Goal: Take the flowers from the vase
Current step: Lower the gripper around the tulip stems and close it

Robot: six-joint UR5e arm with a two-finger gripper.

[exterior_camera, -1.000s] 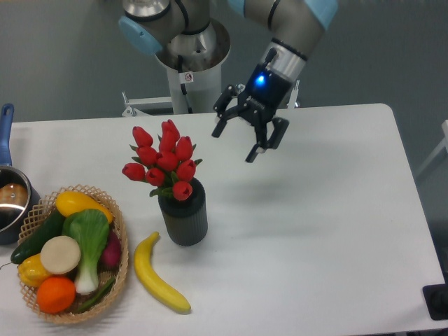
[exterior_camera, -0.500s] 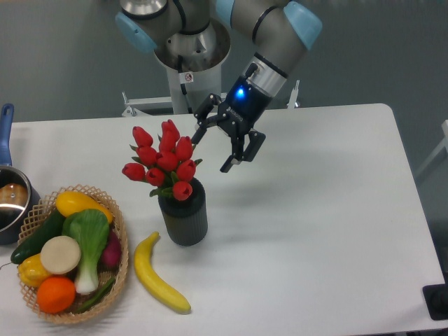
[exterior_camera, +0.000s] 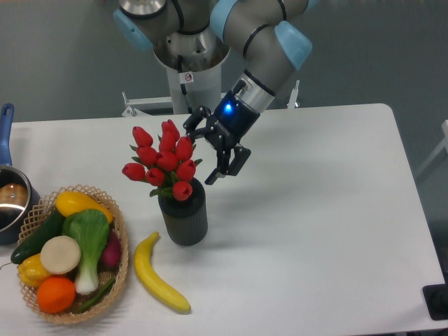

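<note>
Tulips, a bunch of red closed buds (exterior_camera: 162, 159), stand in the ribbed dark grey cylinder vase (exterior_camera: 183, 217) left of frame centre. I see my black two-finger gripper (exterior_camera: 204, 154) spread wide just beside them, apparently to straddle the bunch sideways.

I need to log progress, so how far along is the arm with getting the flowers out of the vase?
Early stage. Done: the gripper has come close to the bunch from the right over the last second. In hand: nothing yet; it is open beside the flowers, not closed on them. Left: grip the bunch and lift it out, since the flowers are still sitting in the vase.
</note>
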